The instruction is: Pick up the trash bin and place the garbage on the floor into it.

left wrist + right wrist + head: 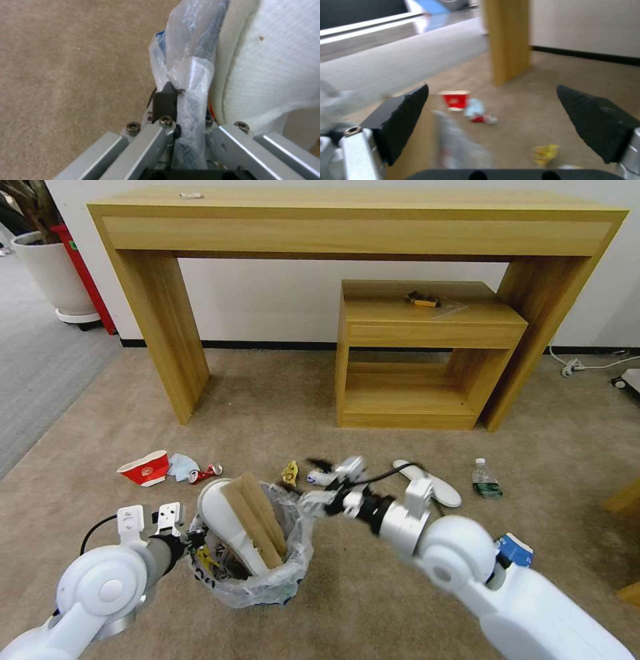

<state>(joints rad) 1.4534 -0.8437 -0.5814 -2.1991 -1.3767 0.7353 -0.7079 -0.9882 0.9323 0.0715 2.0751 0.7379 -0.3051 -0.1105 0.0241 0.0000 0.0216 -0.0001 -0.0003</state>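
Gripping the bin (pixel 248 553) rim, your left pincer (pixel 180 110) is clamped; right pincer (pixel 493 122) is gaping above, needing the next litter.

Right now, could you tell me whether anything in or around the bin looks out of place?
Yes. In the trash bin, a white slipper and a cardboard scrap stand on end, poking well above the rim. Its mate, the other slipper, lies on the floor beyond the open right gripper. The left gripper is clamped on the bin's rim.

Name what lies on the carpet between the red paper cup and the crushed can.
In the head view, a crumpled pale-blue wrapper lies between the red paper cup and the crushed can. The right wrist view shows the same order.
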